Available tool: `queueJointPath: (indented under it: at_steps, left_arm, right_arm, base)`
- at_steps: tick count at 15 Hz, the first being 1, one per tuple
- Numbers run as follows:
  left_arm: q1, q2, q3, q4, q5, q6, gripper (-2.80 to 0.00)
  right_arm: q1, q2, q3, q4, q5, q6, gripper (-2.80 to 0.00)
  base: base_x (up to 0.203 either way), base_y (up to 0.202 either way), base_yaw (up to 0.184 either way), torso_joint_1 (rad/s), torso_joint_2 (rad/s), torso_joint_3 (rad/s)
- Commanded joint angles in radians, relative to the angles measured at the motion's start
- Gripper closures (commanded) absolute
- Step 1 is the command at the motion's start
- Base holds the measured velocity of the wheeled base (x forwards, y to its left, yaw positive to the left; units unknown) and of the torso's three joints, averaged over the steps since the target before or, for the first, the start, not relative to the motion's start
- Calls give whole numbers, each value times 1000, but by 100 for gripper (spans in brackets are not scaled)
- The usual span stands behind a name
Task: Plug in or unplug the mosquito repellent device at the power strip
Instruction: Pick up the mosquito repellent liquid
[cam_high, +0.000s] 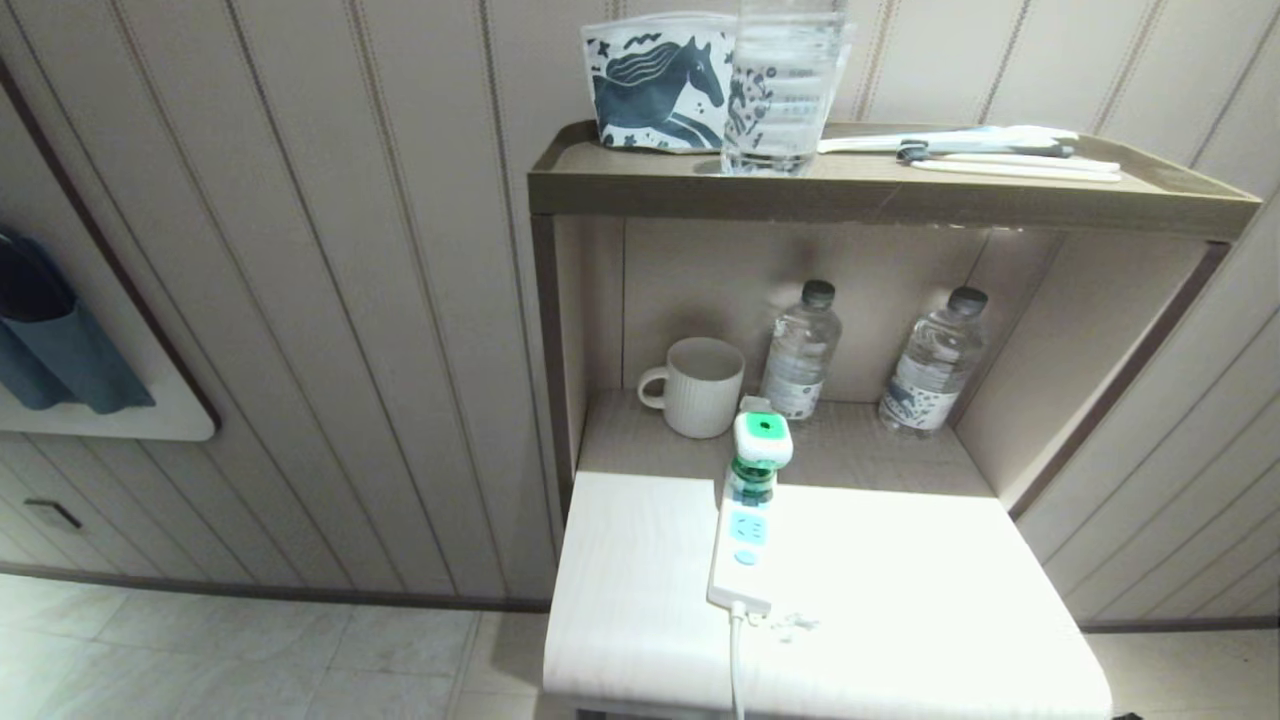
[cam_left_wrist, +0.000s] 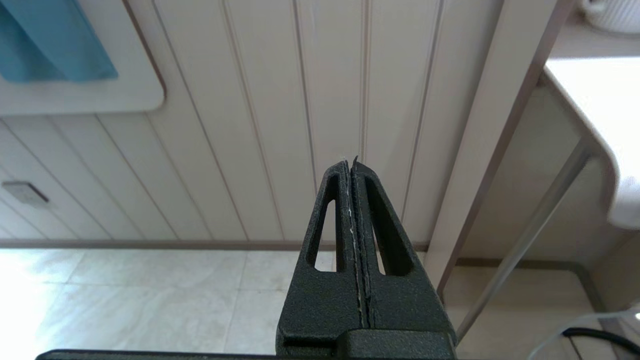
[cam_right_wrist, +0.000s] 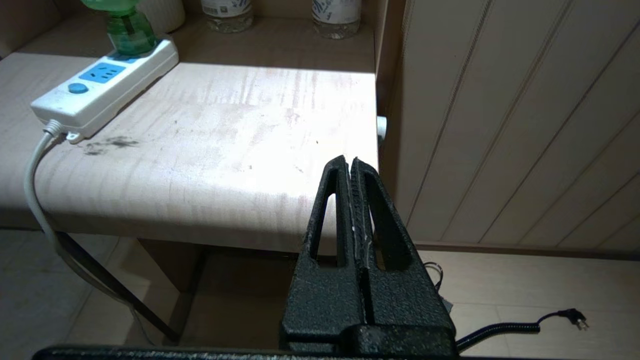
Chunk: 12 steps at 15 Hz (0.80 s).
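We see open tabletop (cam_high: 900, 580) right of the power strip (cam_high: 745, 540); behind it, the mug (cam_high: 697, 386) and two bottles (cam_high: 800, 350) block.

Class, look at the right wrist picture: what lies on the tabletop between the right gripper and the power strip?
Only bare tabletop with a small dark smudge beside the power strip; nothing else lies before the shut right gripper.

— What is carried by the bedside table (cam_high: 900, 590)?
— The power strip (cam_high: 742, 540) is laid lengthwise near the middle, its cord (cam_high: 737, 660) hung over the front edge. A ribbed mug (cam_high: 697, 386) and two water bottles (cam_high: 800, 350) (cam_high: 933, 362) are stood along the back edge.
— And the upper shelf (cam_high: 880, 190)?
— A horse-printed pouch (cam_high: 655, 85) and a clear cup (cam_high: 780, 90) are set there.
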Motion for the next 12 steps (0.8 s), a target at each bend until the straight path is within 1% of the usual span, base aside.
queueJointPath:
  at_steps: [1, 3, 5, 10, 12]
  left_arm:
    - [-1, 1, 0, 0, 0, 0, 0]
    - [1, 1, 0, 0, 0, 0, 0]
    - [-1, 1, 0, 0, 0, 0, 0]
    - [1, 1, 0, 0, 0, 0, 0]
    - [0, 1, 0, 0, 0, 1, 0]
  right_arm:
    - [0, 1, 0, 0, 0, 0, 0]
    - [0, 1, 0, 0, 1, -1, 0]
    - [0, 1, 0, 0, 1, -1, 0]
    - [0, 0, -5, 6, 1, -11, 0]
    - [0, 41, -12, 9, 0, -14, 0]
  base:
    - [0, 0, 0, -228, 518, 284]
    - [0, 0, 0, -226, 511, 286]
    - [0, 0, 0, -141, 326, 178]
    - [0, 0, 0, -22, 53, 31]
    - [0, 0, 0, 0, 0, 0]
